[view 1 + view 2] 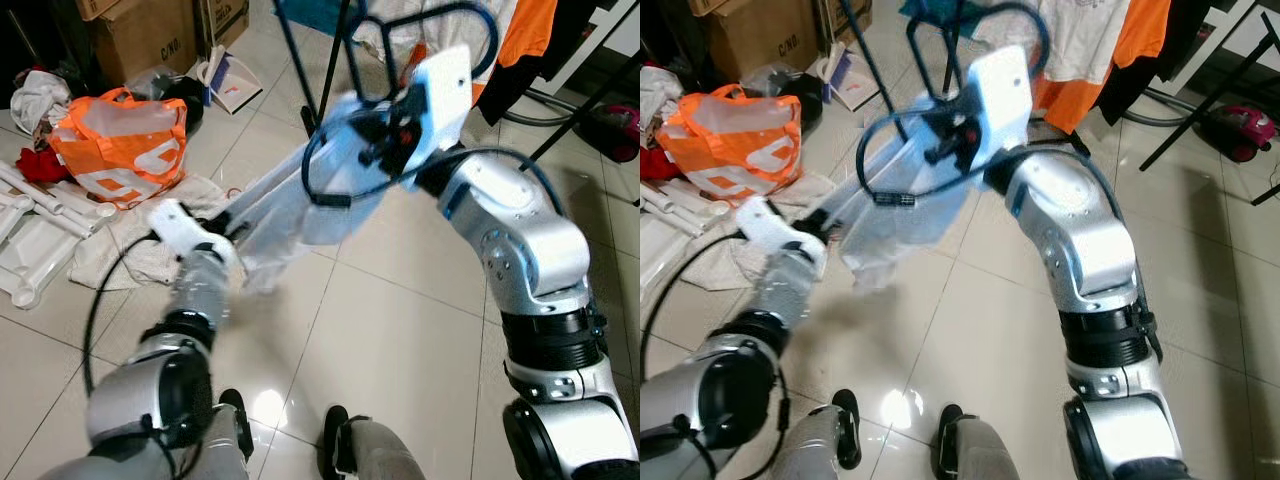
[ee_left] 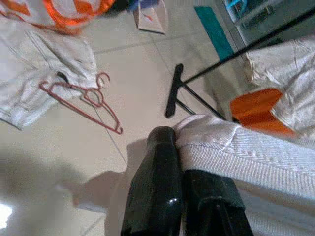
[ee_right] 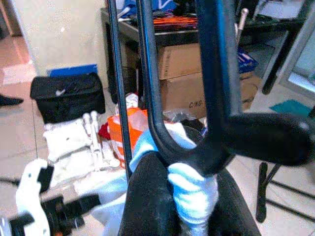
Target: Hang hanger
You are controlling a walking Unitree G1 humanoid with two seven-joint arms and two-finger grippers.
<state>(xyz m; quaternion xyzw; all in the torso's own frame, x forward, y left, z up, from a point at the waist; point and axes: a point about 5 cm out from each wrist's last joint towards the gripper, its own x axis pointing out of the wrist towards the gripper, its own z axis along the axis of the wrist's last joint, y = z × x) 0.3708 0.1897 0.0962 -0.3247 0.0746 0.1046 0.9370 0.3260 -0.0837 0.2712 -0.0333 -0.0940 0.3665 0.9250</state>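
Both hands full with this pale blue cloth garment (image 1: 300, 205)

My right fingers (image 3: 147, 196) are clamped on its top by the dark curved hanger (image 3: 216, 98); my left fingers (image 2: 162, 187) pinch its ribbed hem at 8 o'clock.

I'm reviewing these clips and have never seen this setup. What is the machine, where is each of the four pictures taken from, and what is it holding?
It is a humanoid robot with two silver arms. Two pictures come from its head, looking down; the other two come from cameras on its wrists. The left hand grips the hem of a pale blue garment. The right hand pinches the garment's other end against a dark hanger. On the tiled floor lie an orange bag, cardboard boxes and a red hanger.
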